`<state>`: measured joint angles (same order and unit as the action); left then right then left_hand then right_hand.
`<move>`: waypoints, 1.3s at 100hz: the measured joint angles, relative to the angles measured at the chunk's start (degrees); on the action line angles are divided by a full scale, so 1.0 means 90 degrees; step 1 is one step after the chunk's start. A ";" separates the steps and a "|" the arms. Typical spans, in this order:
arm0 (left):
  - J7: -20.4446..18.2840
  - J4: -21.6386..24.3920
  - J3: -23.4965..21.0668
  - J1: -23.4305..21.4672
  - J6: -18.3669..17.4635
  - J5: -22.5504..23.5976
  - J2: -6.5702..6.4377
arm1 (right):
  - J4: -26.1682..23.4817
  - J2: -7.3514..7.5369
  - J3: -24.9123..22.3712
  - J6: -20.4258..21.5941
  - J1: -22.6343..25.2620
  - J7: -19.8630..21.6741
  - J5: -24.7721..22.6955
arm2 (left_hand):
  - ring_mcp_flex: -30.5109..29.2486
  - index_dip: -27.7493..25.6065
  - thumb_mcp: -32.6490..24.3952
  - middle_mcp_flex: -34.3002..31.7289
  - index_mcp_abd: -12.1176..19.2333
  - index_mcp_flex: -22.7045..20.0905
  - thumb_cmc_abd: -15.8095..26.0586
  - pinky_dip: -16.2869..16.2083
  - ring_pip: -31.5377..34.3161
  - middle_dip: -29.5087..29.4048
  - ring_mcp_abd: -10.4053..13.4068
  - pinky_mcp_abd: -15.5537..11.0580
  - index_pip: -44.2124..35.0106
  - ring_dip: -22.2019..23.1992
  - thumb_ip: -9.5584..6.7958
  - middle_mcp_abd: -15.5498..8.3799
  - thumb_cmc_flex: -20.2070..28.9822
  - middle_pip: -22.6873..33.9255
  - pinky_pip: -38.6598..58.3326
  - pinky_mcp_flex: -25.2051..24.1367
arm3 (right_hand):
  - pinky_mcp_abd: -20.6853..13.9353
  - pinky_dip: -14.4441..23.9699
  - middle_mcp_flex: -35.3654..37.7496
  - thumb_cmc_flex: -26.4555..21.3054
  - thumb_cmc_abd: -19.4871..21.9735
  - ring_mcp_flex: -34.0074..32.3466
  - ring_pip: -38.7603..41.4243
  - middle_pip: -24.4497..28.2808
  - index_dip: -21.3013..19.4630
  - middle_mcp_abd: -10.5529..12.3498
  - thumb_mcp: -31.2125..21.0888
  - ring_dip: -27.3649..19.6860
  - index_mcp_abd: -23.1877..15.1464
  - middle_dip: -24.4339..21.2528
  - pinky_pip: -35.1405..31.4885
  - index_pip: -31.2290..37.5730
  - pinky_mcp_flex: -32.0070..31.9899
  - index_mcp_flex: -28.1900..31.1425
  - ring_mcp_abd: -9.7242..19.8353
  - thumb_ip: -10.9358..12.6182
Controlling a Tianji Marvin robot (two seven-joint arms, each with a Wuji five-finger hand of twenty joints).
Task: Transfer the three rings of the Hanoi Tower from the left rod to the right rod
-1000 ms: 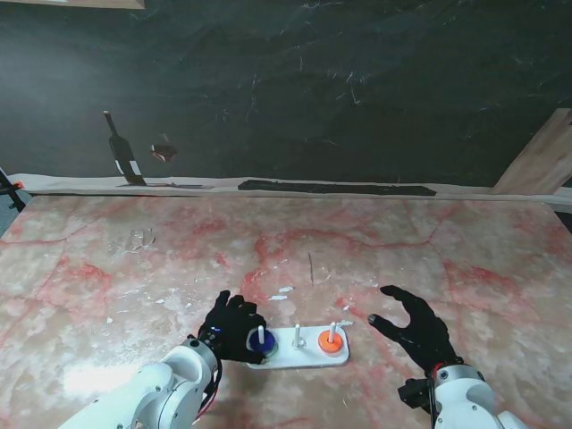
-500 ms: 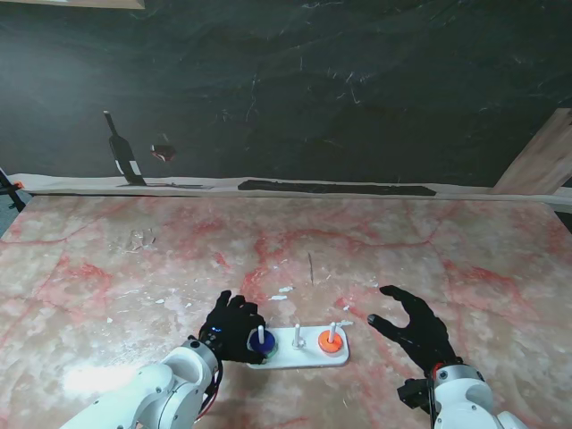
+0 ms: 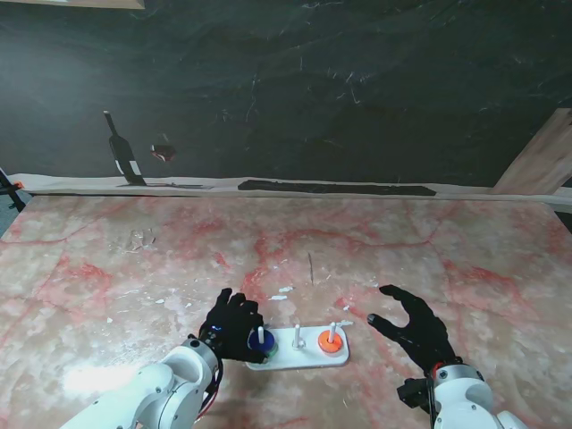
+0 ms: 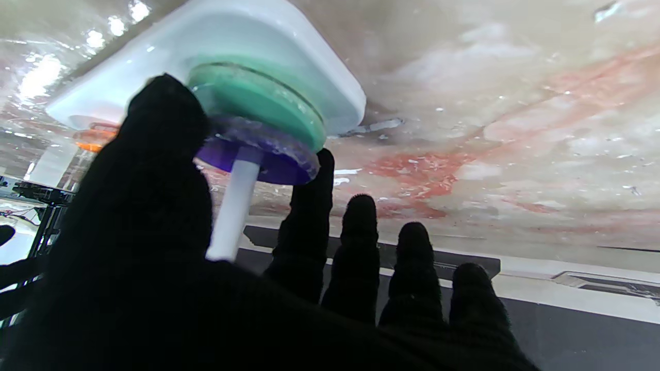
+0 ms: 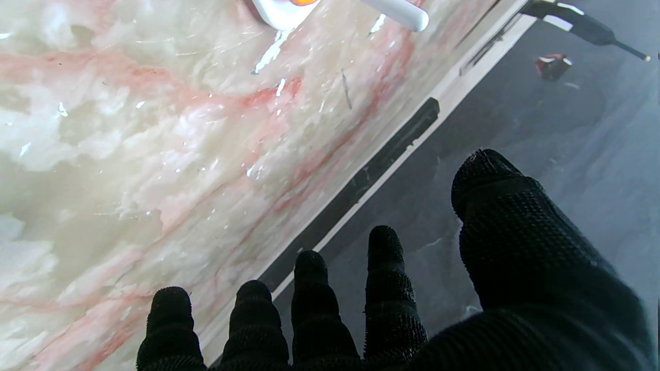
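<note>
**Left hand at the left rod, right hand spread off to the side**

Stand view shows the white base (image 3: 299,350) of the Hanoi Tower lying between the two black-gloved hands on the pink marble table (image 3: 429,259). The left hand (image 3: 231,325) sits right against the left rod (image 3: 260,334), its fingers curled around that end of the base. The blue ring (image 3: 257,340) is on that rod, just beside the thumb. The middle rod (image 3: 297,335) stands bare past it, and the orange ring (image 3: 331,343) sits on the right rod (image 3: 332,330), on the side nearer the right hand.

From the left wrist, the thumb (image 4: 165,154) and the index fingertip (image 4: 314,196) lie on either side of the blue ring (image 4: 258,154), which rests on the green ring (image 4: 258,100) against the base (image 4: 289,46). The fingertip looks to be touching the ring's edge, but whether the hand truly grips it I cannot tell. The other fingers stand apart and free, beyond the ring.

The right hand (image 3: 414,327) hovers near the right end of the base, not touching it, fingers spread and holding nothing. The right wrist view shows the same hand (image 5: 402,309) splayed over bare marble, with only a corner of the base (image 5: 278,13) showing far beyond the fingertips.
</note>
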<state>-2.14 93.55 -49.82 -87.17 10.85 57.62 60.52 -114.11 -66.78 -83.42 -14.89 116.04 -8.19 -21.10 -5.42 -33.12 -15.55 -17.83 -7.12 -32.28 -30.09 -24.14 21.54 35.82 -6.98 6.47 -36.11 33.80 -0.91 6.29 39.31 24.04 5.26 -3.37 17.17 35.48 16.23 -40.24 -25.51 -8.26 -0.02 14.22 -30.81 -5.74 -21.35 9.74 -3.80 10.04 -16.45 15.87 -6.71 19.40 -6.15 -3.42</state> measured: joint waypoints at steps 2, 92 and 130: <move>0.0001 0.0011 -0.0008 -0.0007 -0.0002 0.0011 0.0000 | 0.0000 0.0000 0.0000 0.0001 0.0000 0.0000 0.0001 | 0.0000 -0.0006 0.0000 0.0000 0.0000 0.0000 0.0000 0.0000 0.0006 0.0000 0.0000 0.0000 -0.0011 0.0000 0.0000 0.0000 -0.0008 0.0001 0.0000 0.0000 | 0.0000 0.0000 0.0000 0.0000 0.0000 0.0000 0.0000 0.0000 0.0000 0.0000 0.0000 0.0000 0.0000 0.0000 0.0000 0.0000 0.0000 0.0000 0.0000 0.0000; -0.0314 0.1027 -0.0554 -0.0431 -0.0150 0.0474 -0.0010 | -0.0006 -0.0001 -0.0004 0.0011 0.0009 0.0004 0.0055 | 0.0000 -0.0097 -0.0189 0.0000 -0.0015 0.0000 -0.0067 -0.0009 0.0055 0.0001 0.0000 -0.0001 -0.0062 -0.0004 0.0005 0.0000 -0.0081 0.0002 0.0000 0.0000 | 0.0000 0.0000 -0.0001 0.0000 0.0000 0.0000 0.0000 0.0000 0.0000 0.0000 0.0000 0.0000 0.0000 0.0000 0.0000 0.0000 0.0000 0.0000 0.0000 0.0000; -0.0560 0.1312 -0.0604 -0.0387 -0.0254 0.0572 -0.0031 | -0.0011 -0.0001 -0.0008 0.0006 0.0016 0.0002 0.0062 | -0.0001 -0.0097 -0.0190 0.0000 -0.0016 0.0000 -0.0067 -0.0078 0.0089 -0.0043 0.0000 -0.0001 -0.0062 -0.0017 0.0005 0.0000 -0.0081 0.0002 0.0000 0.0000 | 0.0000 0.0000 -0.0001 0.0000 0.0000 0.0000 0.0000 0.0000 0.0000 -0.0001 0.0000 0.0000 0.0000 0.0000 0.0000 0.0000 0.0000 0.0000 0.0000 0.0000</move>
<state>-7.18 105.36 -55.26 -90.66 8.56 62.77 60.24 -114.21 -66.79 -83.50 -14.84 116.18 -8.17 -20.55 -5.42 -34.00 -17.26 -17.83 -7.26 -32.28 -30.69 -24.84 22.34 35.44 -6.98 6.46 -36.67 33.65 -0.87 6.29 38.58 24.06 5.26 -3.37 17.17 35.48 16.22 -40.23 -25.51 -8.26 -0.02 14.23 -30.81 -5.75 -21.35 9.74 -3.80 10.04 -16.45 15.87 -6.71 19.40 -6.15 -3.42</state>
